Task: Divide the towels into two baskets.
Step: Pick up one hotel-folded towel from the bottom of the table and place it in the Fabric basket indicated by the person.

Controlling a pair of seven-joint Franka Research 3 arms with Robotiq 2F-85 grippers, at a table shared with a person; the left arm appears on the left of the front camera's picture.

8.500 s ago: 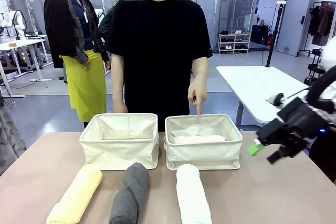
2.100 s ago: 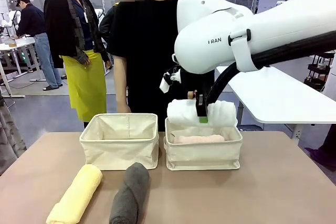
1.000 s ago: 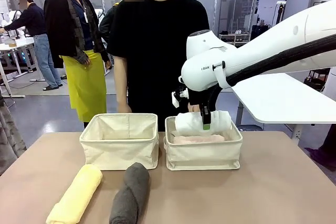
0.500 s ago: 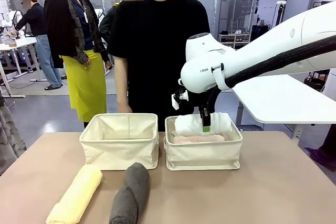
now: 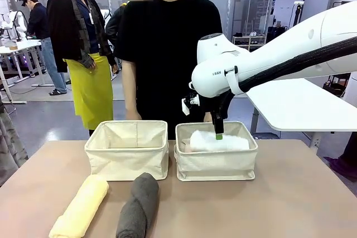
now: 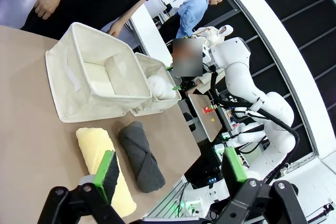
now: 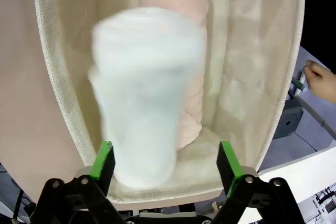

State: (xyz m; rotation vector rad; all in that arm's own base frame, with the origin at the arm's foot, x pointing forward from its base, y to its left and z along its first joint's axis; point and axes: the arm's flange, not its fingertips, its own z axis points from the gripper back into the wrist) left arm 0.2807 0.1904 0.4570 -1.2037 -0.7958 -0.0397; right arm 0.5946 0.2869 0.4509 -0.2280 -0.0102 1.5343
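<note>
My right gripper [image 5: 217,131] hangs open just above the right basket [image 5: 216,164]. The white towel [image 5: 219,141] lies loose in that basket, on top of the pale pink towel [image 7: 185,51]. In the right wrist view the white towel [image 7: 143,93] is blurred between my spread green pads [image 7: 102,160], which do not touch it. The left basket [image 5: 126,154] has no towel in it. In front of it on the table lie the yellow towel [image 5: 79,207] and the dark grey towel [image 5: 137,204]. My left gripper [image 6: 170,174] is open, off to the side of the yellow towel [image 6: 100,158] and the grey towel [image 6: 142,156].
A person in black stands right behind the baskets, arms hanging at the far table edge [image 5: 56,143]. One hand [image 7: 321,80] shows beside the right basket. The right arm's white links [image 5: 268,59] reach in from the right over the table. A white table [image 5: 290,98] stands behind.
The right gripper has opened and let go of the white towel, which has dropped into the right basket onto the pink one. The left arm has not moved.
</note>
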